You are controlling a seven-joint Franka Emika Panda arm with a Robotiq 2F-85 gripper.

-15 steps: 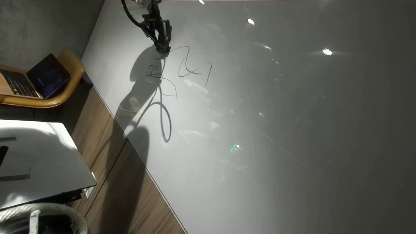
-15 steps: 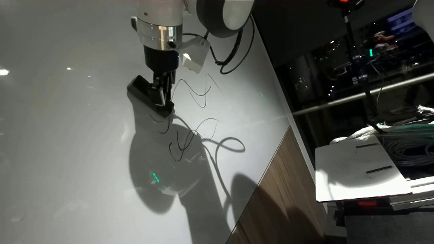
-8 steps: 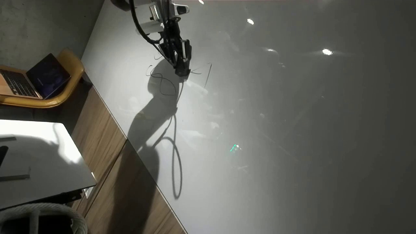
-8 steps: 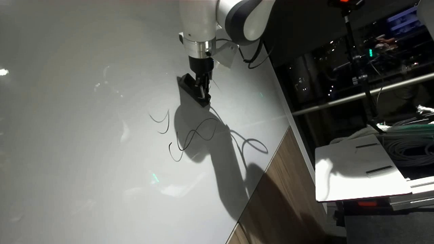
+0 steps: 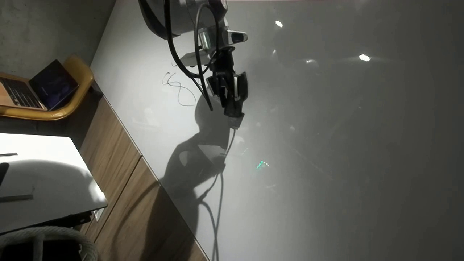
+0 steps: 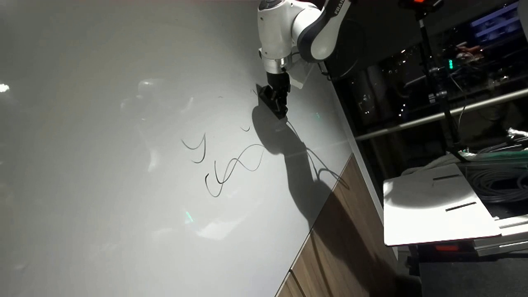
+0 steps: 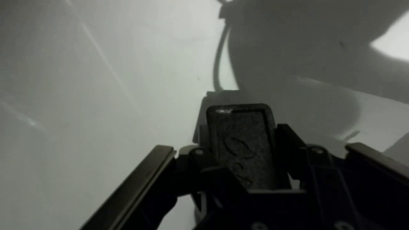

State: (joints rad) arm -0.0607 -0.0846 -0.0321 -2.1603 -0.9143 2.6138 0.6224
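My gripper (image 7: 243, 137) is shut on a dark rectangular block like a board eraser (image 7: 252, 127), with one finger on each of its long sides. Faint curved lines mark the block's face. In both exterior views the gripper (image 5: 233, 99) (image 6: 282, 98) and the block (image 6: 270, 101) are at a glossy white surface (image 6: 123, 198). I cannot tell whether the block touches it. Thin dark pen scribbles (image 6: 235, 164) are on the surface, also seen in an exterior view (image 5: 181, 87). A short curved mark (image 6: 246, 129) and a y-like mark (image 6: 200, 149) are near them.
A wood-grain panel (image 5: 145, 217) borders the white surface. A yellow chair (image 5: 85, 72) with an open laptop (image 5: 54, 85) and a white-topped stand (image 5: 47, 174) are beyond it. Dark cables hang along the arm (image 5: 170, 36). Coiled cables (image 6: 501, 181) and a pole (image 6: 439, 82) stand at the far side.
The arm has carried the block down and right in an exterior view, right and slightly up in an exterior view. Most of a curved stroke and a straight stroke there no longer show.
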